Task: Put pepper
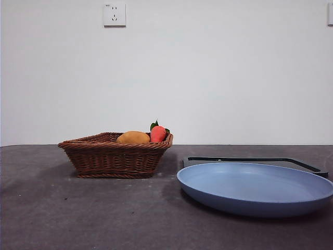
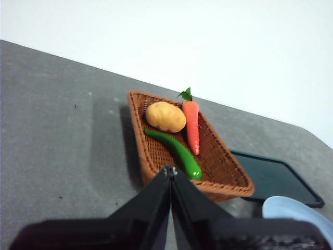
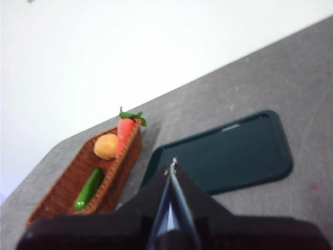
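Inside the wicker basket (image 2: pixel 156 156), the pepper (image 2: pixel 174 149) lies flat on the woven floor, running lengthwise with its glossy blunt end close to the rim nearest the left arm and its thin end pointing toward the yellow-orange fruit (image 2: pixel 165 116); the carrot-like red-orange item (image 2: pixel 192 125) lies beside it, apart from it on the far side. From the front view the pepper is hidden behind the basket wall, and only the fruit and the leafy red item show above the rim. Beyond the basket, the dark tray (image 3: pixel 223 153) and the blue plate (image 1: pixel 255 187) sit well to one side, both bare. The left gripper (image 2: pixel 170 172) hangs above the table just short of the basket with its jaws pressed together; the right gripper (image 3: pixel 173 164) waits over the tray side, its jaws likewise closed tip to tip. Nothing is held yet, so the step in hand looks like the reach for the pepper, most likely by the left arm. To do it well, the jaws should spread first, come down across the pepper's width near its middle, and stay clear of the rim and the fruit
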